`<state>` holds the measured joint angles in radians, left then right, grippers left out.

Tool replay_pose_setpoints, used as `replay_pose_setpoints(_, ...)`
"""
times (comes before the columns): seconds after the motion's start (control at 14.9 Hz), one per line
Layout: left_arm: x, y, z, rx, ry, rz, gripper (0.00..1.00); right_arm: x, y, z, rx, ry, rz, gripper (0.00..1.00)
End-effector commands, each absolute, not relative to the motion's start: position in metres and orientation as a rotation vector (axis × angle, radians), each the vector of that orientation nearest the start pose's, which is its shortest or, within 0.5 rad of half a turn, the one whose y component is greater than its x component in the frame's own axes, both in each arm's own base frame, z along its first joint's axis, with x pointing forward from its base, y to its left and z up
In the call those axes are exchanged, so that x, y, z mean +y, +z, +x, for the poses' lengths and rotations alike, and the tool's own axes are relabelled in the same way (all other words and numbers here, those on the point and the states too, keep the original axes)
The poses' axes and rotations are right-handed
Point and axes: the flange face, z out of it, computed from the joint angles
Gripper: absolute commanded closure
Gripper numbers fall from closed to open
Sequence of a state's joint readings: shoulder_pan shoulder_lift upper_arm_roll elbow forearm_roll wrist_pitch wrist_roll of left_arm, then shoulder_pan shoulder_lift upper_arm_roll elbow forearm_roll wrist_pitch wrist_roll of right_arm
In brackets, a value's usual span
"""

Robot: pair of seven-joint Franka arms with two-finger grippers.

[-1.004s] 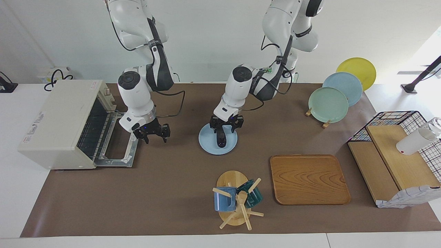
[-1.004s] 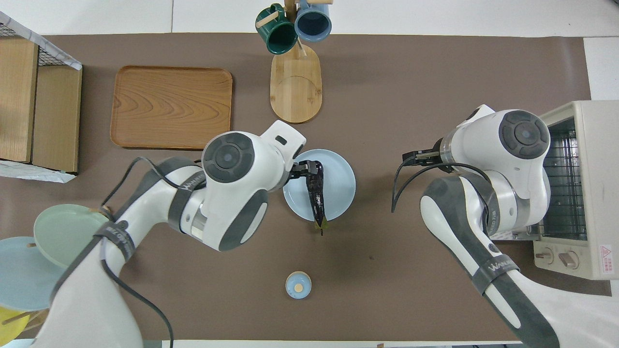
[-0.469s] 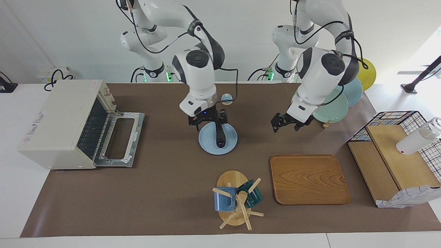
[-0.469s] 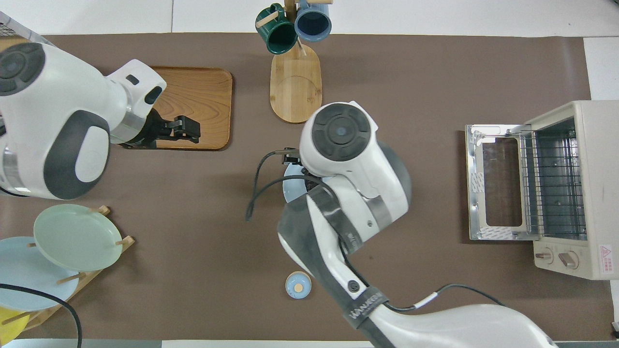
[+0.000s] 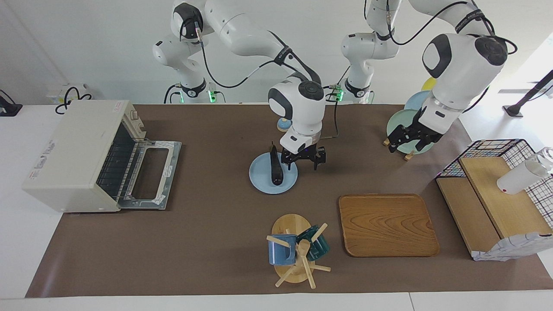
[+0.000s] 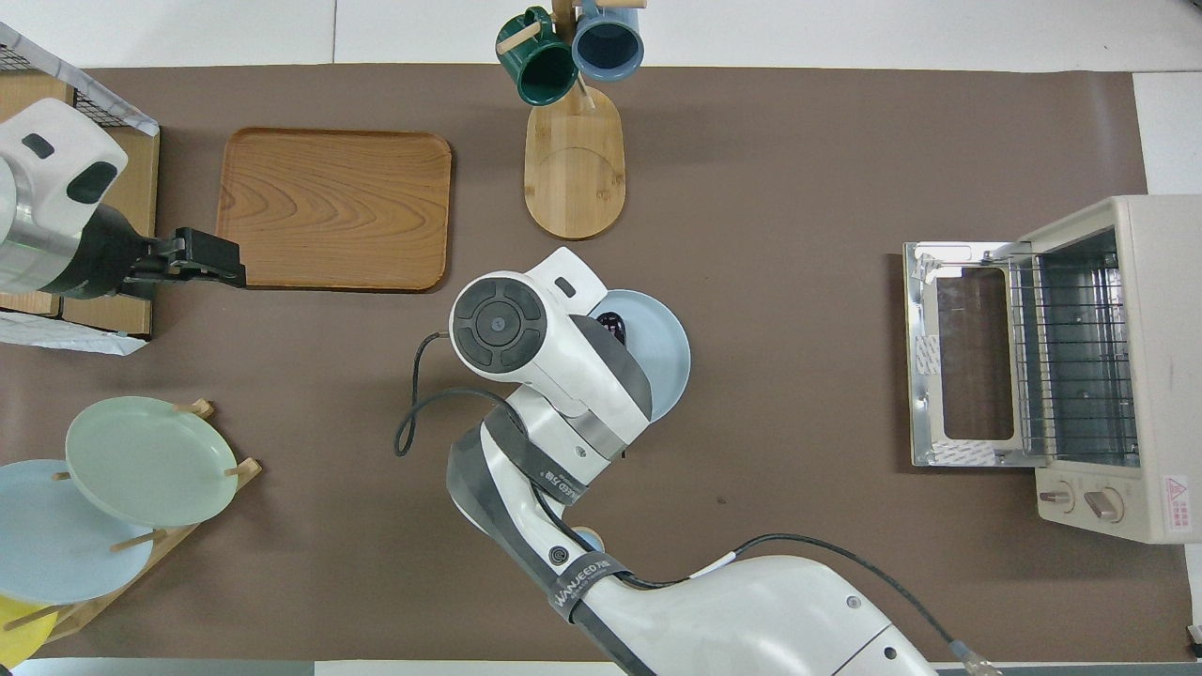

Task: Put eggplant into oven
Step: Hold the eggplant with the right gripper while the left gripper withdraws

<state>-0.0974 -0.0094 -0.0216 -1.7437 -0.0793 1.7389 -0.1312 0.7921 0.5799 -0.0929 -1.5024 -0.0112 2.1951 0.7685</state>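
The eggplant (image 5: 275,166), dark purple and slim, lies on a light blue plate (image 5: 261,181) at mid-table. My right gripper (image 5: 303,161) hangs open just beside the eggplant, over the plate's edge toward the left arm's end, holding nothing. In the overhead view the right wrist covers most of the plate (image 6: 669,349) and the eggplant. The cream oven (image 5: 77,151) stands at the right arm's end with its door (image 5: 151,175) dropped open and its rack showing (image 6: 1075,352). My left gripper (image 5: 408,144) is open and empty, raised by the plate rack, over the mat beside the wooden tray (image 6: 230,272).
A wooden tray (image 5: 386,224) and a mug tree (image 5: 298,252) with two mugs stand farther from the robots. A plate rack (image 5: 414,127), a wire basket with wooden shelves (image 5: 497,194) and a white bottle (image 5: 520,176) fill the left arm's end. A small blue lid (image 5: 283,124) lies near the robots.
The right arm swung from the oven door to the plate and now hangs beside the eggplant. The left gripper left the plate and withdrew toward the plate rack. The eggplant stayed on the plate.
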Motion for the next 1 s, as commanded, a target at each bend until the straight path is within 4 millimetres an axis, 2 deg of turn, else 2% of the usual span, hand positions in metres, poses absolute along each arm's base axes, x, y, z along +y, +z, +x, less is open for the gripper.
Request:
replay_pose_setpoints(0.0,-0.077,0.584,0.531,-0.001,0.053,-3.186,0.00,0.454,0.327,0.523,0.043,-0.231,-3.085,0.31)
replay_pose_setpoints(0.07,-0.078,0.586,0.526,0.005,0.068,-3.184,0.00,0.458,0.319,0.509,0.008,-0.215,-3.096,0.40)
replay_pose_setpoints(0.13,-0.079,0.586,0.522,0.008,0.080,-3.182,0.00,0.456,0.316,0.505,0.002,-0.214,-3.098,0.46)
replay_pose_setpoints(0.33,-0.081,0.581,0.520,0.030,0.071,-3.182,0.00,0.456,0.311,0.499,-0.012,-0.224,-3.091,0.46)
replay_pose_setpoints(0.4,-0.081,0.582,0.522,0.038,0.068,-3.183,0.00,0.455,0.307,0.496,-0.014,-0.214,-3.098,0.51)
replay_pose_setpoints(0.54,-0.087,0.586,0.530,0.054,0.056,-3.185,0.00,0.450,0.301,0.489,-0.031,-0.206,-3.117,0.69)
replay_pose_setpoints(0.6,-0.089,0.585,0.540,0.057,0.064,-3.185,0.00,0.447,0.297,0.487,-0.046,-0.214,-3.126,0.75)
replay_pose_setpoints(0.67,-0.089,0.590,0.547,0.055,0.049,-3.186,0.00,0.444,0.294,0.483,-0.048,-0.212,-3.127,0.75)
replay_pose_setpoints(0.74,-0.085,0.586,0.552,0.052,0.053,-3.171,0.00,0.442,0.290,0.481,-0.051,-0.213,-3.125,0.79)
replay_pose_setpoints(0.87,-0.082,0.579,0.555,0.150,0.038,-3.122,0.00,0.449,0.292,0.474,-0.132,-0.233,-3.160,1.00)
replay_pose_setpoints(0.94,-0.081,0.579,0.555,0.153,0.043,-3.121,0.00,0.449,0.299,0.477,-0.191,-0.255,-3.210,1.00)
